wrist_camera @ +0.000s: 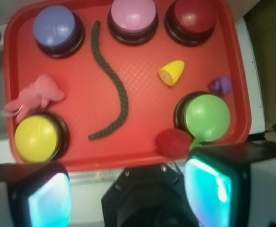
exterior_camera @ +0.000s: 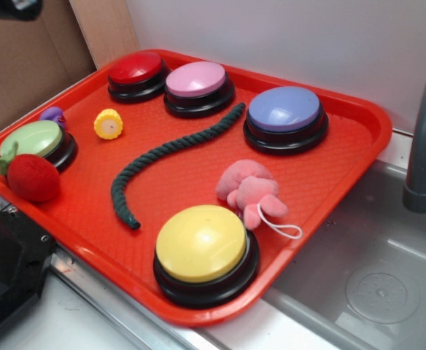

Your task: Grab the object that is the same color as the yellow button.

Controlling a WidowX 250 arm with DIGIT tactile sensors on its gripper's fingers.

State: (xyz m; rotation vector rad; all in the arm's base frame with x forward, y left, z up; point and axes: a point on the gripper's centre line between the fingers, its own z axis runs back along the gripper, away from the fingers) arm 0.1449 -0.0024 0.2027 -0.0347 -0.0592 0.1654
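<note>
- The gripper (wrist_camera: 128, 189) is hanging high up by the near edge of the tray.
- Its two fingers (wrist_camera: 213, 189) are spread wide apart, holding nothing.

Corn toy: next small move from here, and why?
Probably advance over the tray toward the yellow corn toy, keeping the jaws wide. In the wrist view the open gripper sits off the tray's near edge; the corn lies beyond the strawberry toy and green button, clear of both.

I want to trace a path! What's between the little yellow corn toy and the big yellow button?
The dark rope crosses between the corn toy and the yellow button; both views show it.
</note>
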